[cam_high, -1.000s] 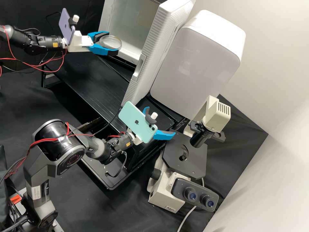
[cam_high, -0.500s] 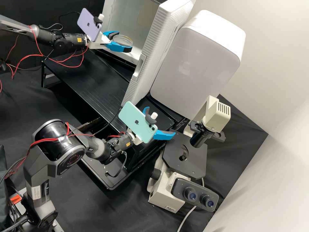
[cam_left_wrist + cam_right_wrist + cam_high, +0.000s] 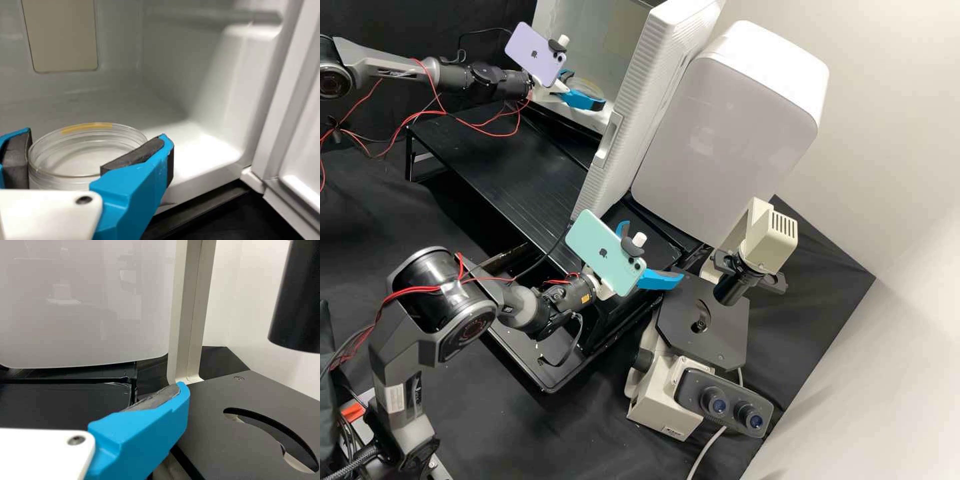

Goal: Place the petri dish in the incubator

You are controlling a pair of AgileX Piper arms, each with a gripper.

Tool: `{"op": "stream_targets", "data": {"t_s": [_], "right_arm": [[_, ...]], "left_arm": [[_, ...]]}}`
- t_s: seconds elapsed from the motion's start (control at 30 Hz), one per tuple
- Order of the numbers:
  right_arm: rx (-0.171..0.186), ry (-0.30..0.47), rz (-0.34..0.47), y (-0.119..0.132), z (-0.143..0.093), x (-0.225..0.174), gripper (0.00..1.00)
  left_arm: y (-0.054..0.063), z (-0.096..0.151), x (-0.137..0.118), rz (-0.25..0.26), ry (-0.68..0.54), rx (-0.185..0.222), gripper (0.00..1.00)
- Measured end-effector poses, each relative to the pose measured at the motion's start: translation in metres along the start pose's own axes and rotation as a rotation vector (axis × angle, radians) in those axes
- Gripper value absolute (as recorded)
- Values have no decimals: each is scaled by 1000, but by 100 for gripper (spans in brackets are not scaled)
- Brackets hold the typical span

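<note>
In the last second the left gripper [image 3: 581,88], pinching the petri dish [image 3: 75,150], has carried it into the open incubator [image 3: 175,65], over its floor, so release seems next.

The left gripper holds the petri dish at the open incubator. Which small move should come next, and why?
Probably move the left gripper a little deeper inside: the petri dish is clamped between its fingers just past the front edge of the incubator, with bare floor ahead.
</note>
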Motion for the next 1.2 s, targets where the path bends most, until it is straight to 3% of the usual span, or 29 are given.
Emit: {"op": "stream_targets", "data": {"t_s": [0.1, 0.27, 0.47, 0.7, 0.97, 1.2], "right_arm": [[0, 0, 0, 0, 0, 0, 100], [0, 0, 0, 0, 0, 0, 100], [0, 0, 0, 0, 0, 0, 100], [0, 0, 0, 0, 0, 0, 100], [0, 0, 0, 0, 0, 0, 100], [0, 0, 0, 0, 0, 0, 100]], "left_arm": [[2, 3, 9, 1, -3, -39, 0], [2, 8, 21, 22, -14, -60, 0], [-2, 13, 32, 37, -24, -58, 0], [-15, 12, 44, 28, -17, -48, 0], [-17, 11, 45, 25, -8, -36, 0], [-21, 8, 49, 24, 0, -3, 0]]}}
